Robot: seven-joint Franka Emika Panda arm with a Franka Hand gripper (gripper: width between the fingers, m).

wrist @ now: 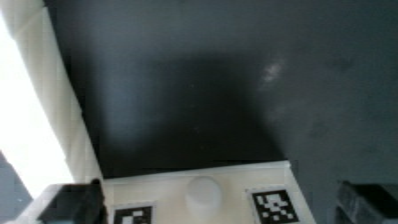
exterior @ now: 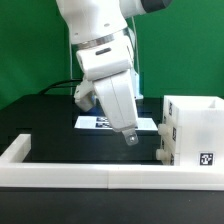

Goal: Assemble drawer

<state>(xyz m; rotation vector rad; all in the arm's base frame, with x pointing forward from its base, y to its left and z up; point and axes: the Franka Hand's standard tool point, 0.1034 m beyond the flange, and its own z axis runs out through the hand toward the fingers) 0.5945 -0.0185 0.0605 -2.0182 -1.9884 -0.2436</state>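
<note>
The drawer's tall white housing (exterior: 195,128) stands at the exterior view's right, with square tags on its sides. My gripper (exterior: 128,136) hangs tilted over the black table, to the left of the housing. In the wrist view the white housing's side with two tags and a rounded knob lies between my dark fingers (wrist: 71,205), with a gap on each side. The gripper (wrist: 214,208) is open and holds nothing. I see no tray.
The long low white border wall (exterior: 90,176) runs along the front and turns up the left side; it also shows in the wrist view (wrist: 39,110). The marker board (exterior: 98,122) lies behind the arm. The black table (wrist: 231,90) stretches beyond the housing.
</note>
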